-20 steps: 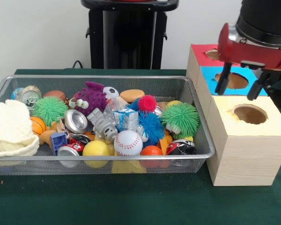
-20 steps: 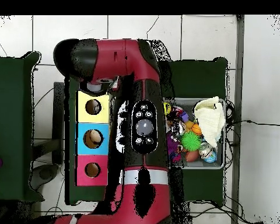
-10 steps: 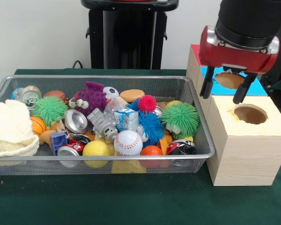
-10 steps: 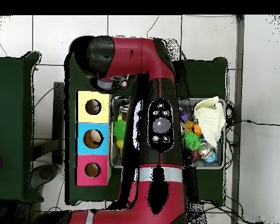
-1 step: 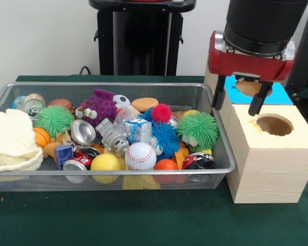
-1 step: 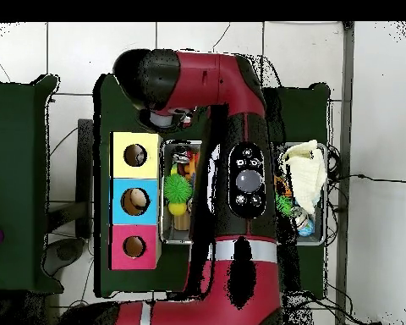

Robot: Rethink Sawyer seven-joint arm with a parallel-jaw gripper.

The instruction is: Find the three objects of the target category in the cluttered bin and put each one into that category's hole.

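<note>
Your red and black tool [image 5: 236, 99] hangs with its two dark fingers spread wide and nothing between them, above the seam where the silver wire-mesh bin [image 5: 222, 134] meets the pale wooden box with three round holes [image 5: 269, 159]. The bin's clutter includes a white baseball [image 5: 140, 156], a green spiky ball [image 5: 197, 129] and a crushed silver can [image 5: 83, 132].

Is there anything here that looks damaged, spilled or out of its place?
Nothing has spilled. Some cans in the wire bin look dented, and the cream cloth hangs over its left rim. The open, empty gripper hangs between bin and yellow box.
</note>
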